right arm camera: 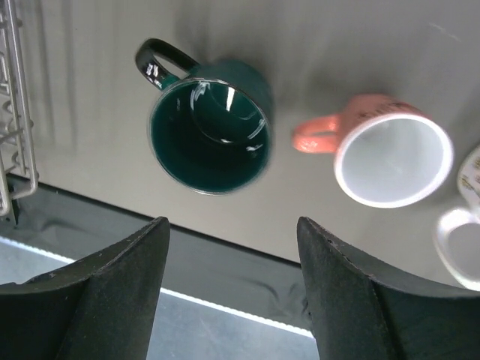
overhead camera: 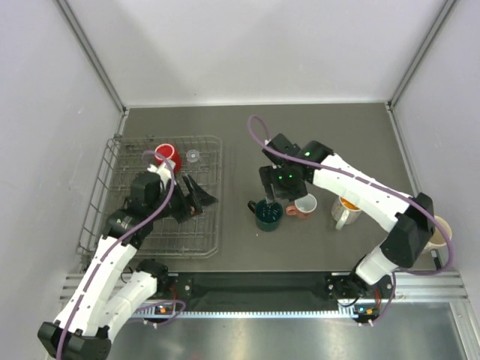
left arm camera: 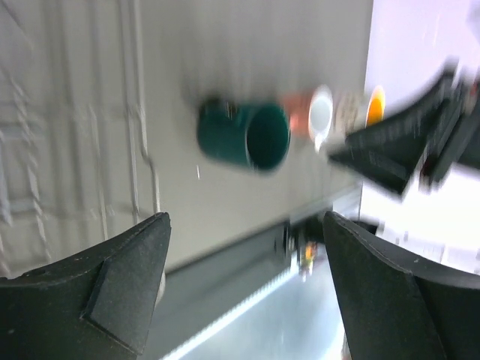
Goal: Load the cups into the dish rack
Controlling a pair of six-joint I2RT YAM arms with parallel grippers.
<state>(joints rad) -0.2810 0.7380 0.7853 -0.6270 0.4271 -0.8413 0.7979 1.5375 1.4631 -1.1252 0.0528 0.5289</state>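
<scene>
The wire dish rack [overhead camera: 220, 225] lies at the left, its wires [left arm camera: 75, 150] blurred in the left wrist view. Inside its far end are a red cup [overhead camera: 166, 156] and a tiny clear glass [overhead camera: 193, 156]. My left gripper [overhead camera: 196, 196] hovers over the rack, open and empty [left arm camera: 244, 225]. On the table to the right stand a dark green mug [overhead camera: 268, 215], a pink mug [overhead camera: 303, 205] and a white mug with orange inside [overhead camera: 346, 210]. My right gripper [overhead camera: 271, 191] hangs open just above the green mug [right arm camera: 210, 127], holding nothing [right arm camera: 232, 232]. The pink mug [right arm camera: 390, 157] sits beside it.
A tan cup [overhead camera: 439, 229] stands at the far right, by the right arm's elbow. The rack's corner [right arm camera: 15, 112] shows at the left of the right wrist view. Grey walls enclose the table on three sides, and a metal rail runs along its near edge.
</scene>
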